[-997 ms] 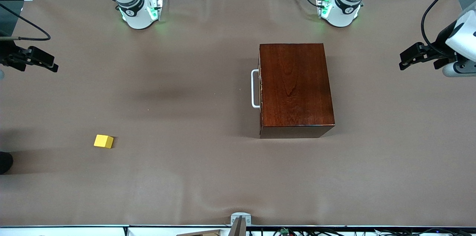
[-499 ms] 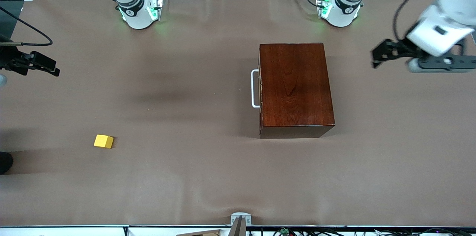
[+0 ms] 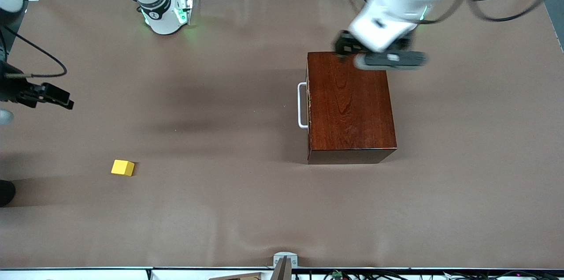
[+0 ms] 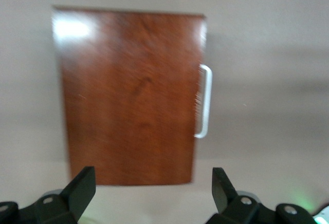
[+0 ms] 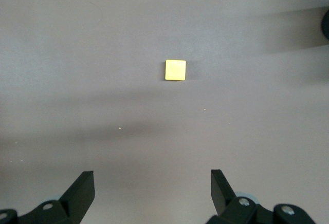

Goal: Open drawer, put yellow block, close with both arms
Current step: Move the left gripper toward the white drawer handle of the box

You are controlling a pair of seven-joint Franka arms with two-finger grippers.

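The dark reddish-brown box (image 3: 350, 106) stands on the brown table with its drawer shut. Only the drawer's white bar handle (image 3: 302, 105) shows, facing the right arm's end. The yellow block (image 3: 122, 167) lies on the table toward the right arm's end, nearer the front camera than the box. My left gripper (image 3: 343, 46) is open and empty over the box's edge by the bases. The left wrist view shows the box (image 4: 131, 95), the handle (image 4: 204, 100) and the open left gripper (image 4: 152, 190). My right gripper (image 3: 66, 98) is open and empty over bare table. The right wrist view shows the block (image 5: 175, 70) ahead of the right gripper (image 5: 152, 188).
The right arm's base (image 3: 165, 11) stands at the table's edge farthest from the front camera. A metal bracket (image 3: 285, 260) sits at the table's edge nearest that camera. A dark object (image 3: 5, 192) shows at the right arm's end.
My left arm has swung from the left arm's end of the table to over the box. My right gripper has moved a little toward the block. Box and block have not moved.
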